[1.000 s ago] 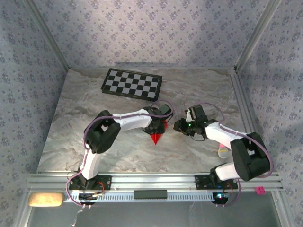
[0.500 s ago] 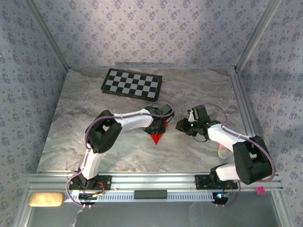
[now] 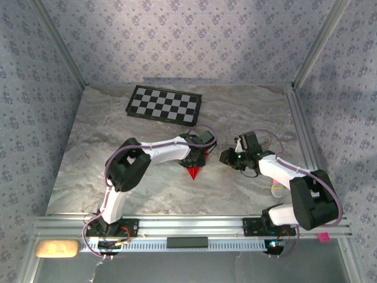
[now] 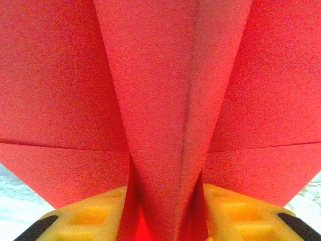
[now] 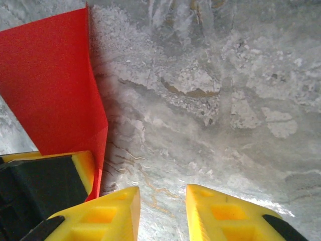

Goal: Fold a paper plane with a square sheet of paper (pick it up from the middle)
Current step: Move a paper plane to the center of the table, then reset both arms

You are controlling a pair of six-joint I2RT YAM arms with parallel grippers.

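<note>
from above you see the paper plane (image 3: 193, 172) near the middle of the desk (image 3: 144, 185), nose toward the arm bases, long axis running near to far. its far part is hidden under the left fingers (image 3: 198, 158). the right fingers (image 3: 227, 157) sit just beside it, and the checkerboard (image 3: 164, 104) is well apart at the back.

on the left wrist, the left fingers (image 4: 108, 213) stand parted on either side of the plane's centre fold, and the wings run off frame.

on the right wrist, your right fingers (image 5: 123, 211) stand slightly parted over bare desk, holding nothing. the red wing at left is cut off.

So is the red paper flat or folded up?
Folded. The red paper has a raised centre ridge with flaps either side, between the left gripper's parted fingers, and ends in a point.
</note>
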